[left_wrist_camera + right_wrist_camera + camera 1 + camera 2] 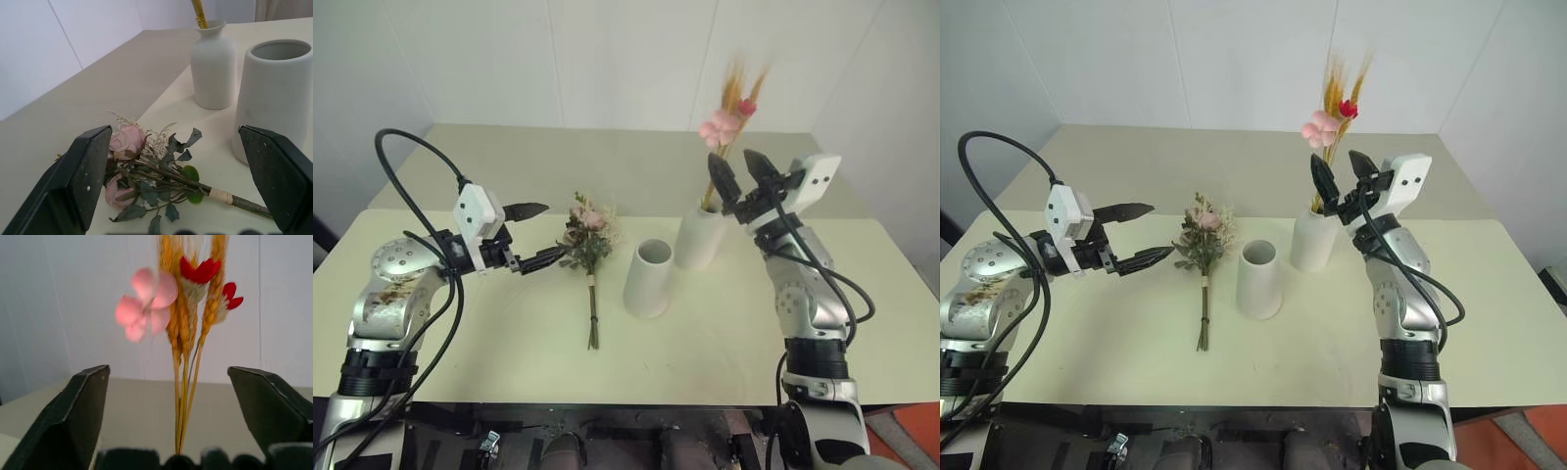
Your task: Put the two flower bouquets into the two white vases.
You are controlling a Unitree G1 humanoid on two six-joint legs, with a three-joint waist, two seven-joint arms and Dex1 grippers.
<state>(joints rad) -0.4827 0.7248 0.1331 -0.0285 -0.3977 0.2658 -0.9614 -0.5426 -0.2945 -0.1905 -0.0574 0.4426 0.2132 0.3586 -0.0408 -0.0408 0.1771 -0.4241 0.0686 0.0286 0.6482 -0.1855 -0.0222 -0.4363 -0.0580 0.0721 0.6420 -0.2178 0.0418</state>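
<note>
Pink bouquet (588, 238) is laid on counter (724, 343) just right of open left hand (535, 235); stalk bundle (732, 117) w/ open right hand (738, 174) beside, in bottle vase (700, 236).

A pale cream table (724, 362) fills the foreground; plain white walls (607, 59) stand behind

Bright even light, soft shadows, blurred stalk tips (740, 83)

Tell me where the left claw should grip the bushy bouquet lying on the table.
Grip the bushy bouquet on its bare stems by the tan binding, coming from above with the fingers straddling the stems. It lies flat, blooms away from the robot; the head would probably crush, the bound stems are firm. The left claw is open beside it.
</note>
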